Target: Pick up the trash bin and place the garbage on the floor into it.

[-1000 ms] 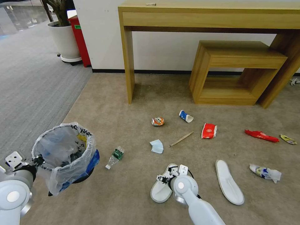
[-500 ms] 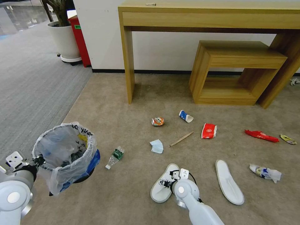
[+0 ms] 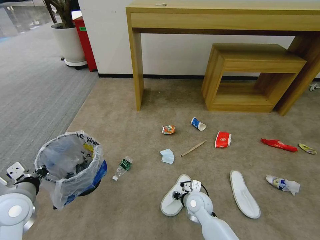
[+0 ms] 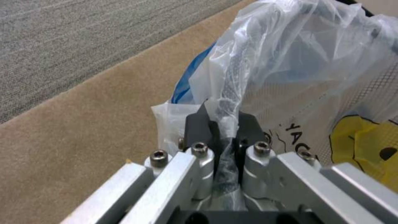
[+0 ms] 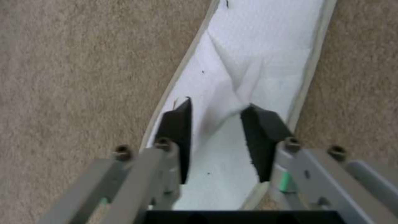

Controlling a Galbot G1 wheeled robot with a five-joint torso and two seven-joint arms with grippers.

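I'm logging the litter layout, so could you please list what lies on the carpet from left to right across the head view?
Trash bin held at the left hand → crushed bottle → blue mask → blue paper cup → lone white slipper → red wrapper → yellow wrapper.

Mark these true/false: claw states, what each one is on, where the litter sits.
1. The left claw is shut on the round dark bag-lined trash bin. True.
2. The right claw grips the crushed clear plastic bottle. False: it is open over a white fabric slipper.
3. The light blue face mask is in the bin. False: it lies on the carpet.
4. A second white slipper lies flat on the carpet. True.
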